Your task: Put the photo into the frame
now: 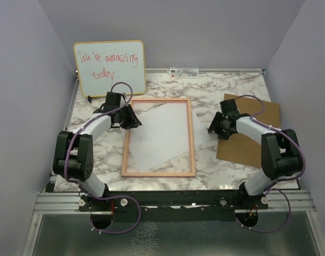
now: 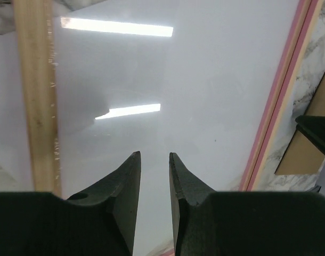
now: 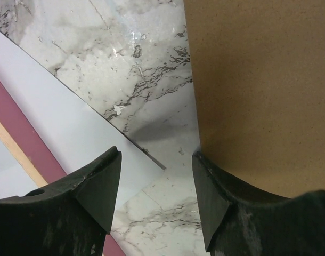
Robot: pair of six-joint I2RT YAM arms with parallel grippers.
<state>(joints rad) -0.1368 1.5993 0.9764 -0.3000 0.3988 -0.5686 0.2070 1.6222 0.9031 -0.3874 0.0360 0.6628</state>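
Hovering the left end effector (image 2: 154, 155) narrowly parted and holding the right end effector (image 3: 157, 154) partly open down at the table, both empty, we are preparing to square the photo (image 1: 162, 133) lying askew across the frame (image 1: 157, 174).

Left gripper (image 2: 154, 160): fingers (image 2: 125, 186) black plastic, matt, faintly grainy. Ahead of it, inside the frame (image 2: 37, 96), a smooth glossy white face throws back two light bars; pane or paper, can't tell. Frame rail on its left is pale bare wood with visible grain; the rail on its right is smooth and pinkish. Right gripper (image 3: 157, 154): same black plastic, scuffed, dusty. Left of it, photo (image 3: 72, 112) reverse, smooth white paper. Right of it, backing board (image 3: 258, 80), brown, matt, fine-fibred. Table (image 3: 146, 64) ahead: marble-look, slight sheen.
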